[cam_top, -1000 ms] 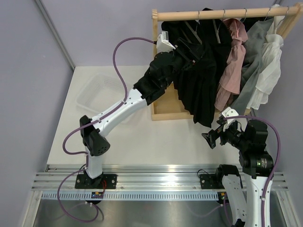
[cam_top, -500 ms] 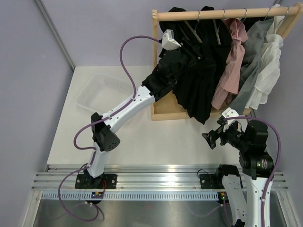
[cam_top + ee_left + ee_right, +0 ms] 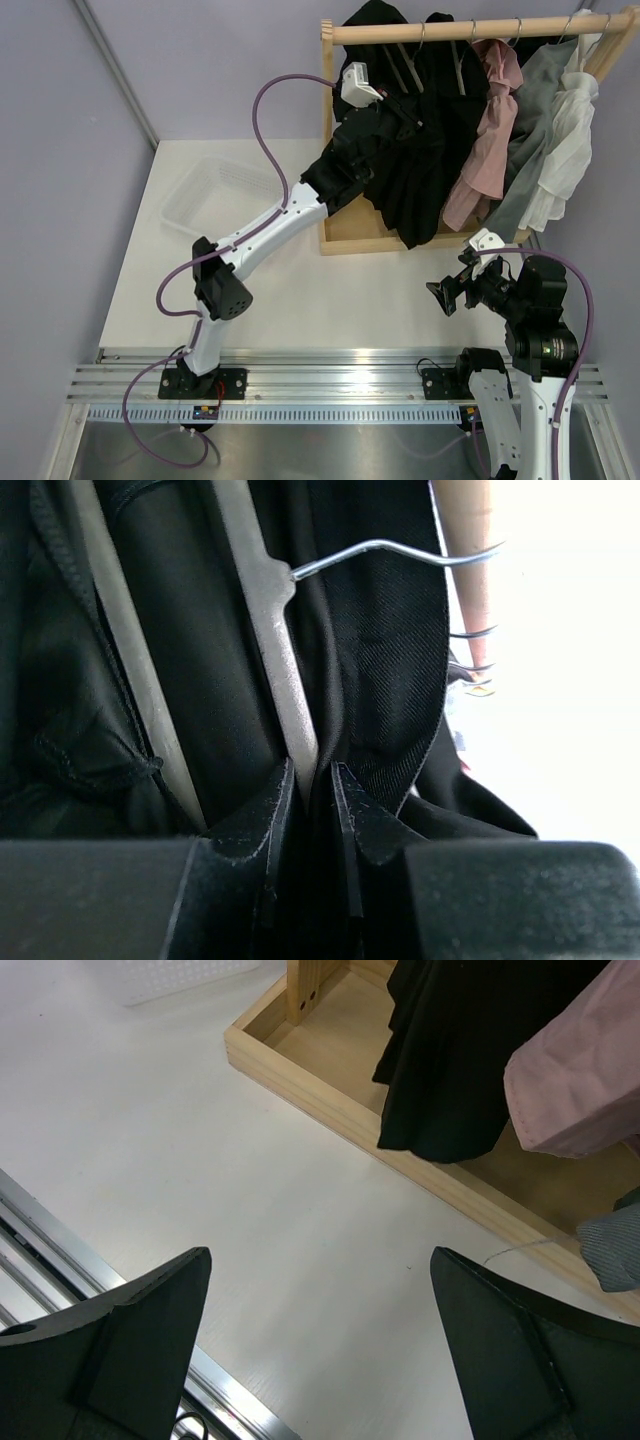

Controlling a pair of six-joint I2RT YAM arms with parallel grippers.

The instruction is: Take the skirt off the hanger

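Observation:
The black skirt (image 3: 415,195) hangs in loose folds from the wooden rod at the rack's left end, and its cloth (image 3: 390,660) fills the left wrist view. The grey hanger (image 3: 265,590) slopes down through that view, its thin metal hook curving right. The left gripper (image 3: 312,768) has its jaws nearly together on the hanger's lower arm, with black cloth around them. From above, the left gripper (image 3: 400,112) is pressed into the garment just under the hanger (image 3: 400,68). The right gripper (image 3: 320,1252) is open over the bare table, seen from above (image 3: 447,290) near the skirt's hem (image 3: 450,1060).
Pink (image 3: 490,140), grey (image 3: 540,100) and white (image 3: 565,150) garments hang further right on the rod (image 3: 500,26). The rack's wooden base frame (image 3: 350,238) lies on the table. A clear plastic bin (image 3: 210,195) sits at the left.
The left gripper shifted a little and its jaws closed onto the hanger's arm. The skirt's top bunched up over the rod and its hem lifted. The right arm stayed still.

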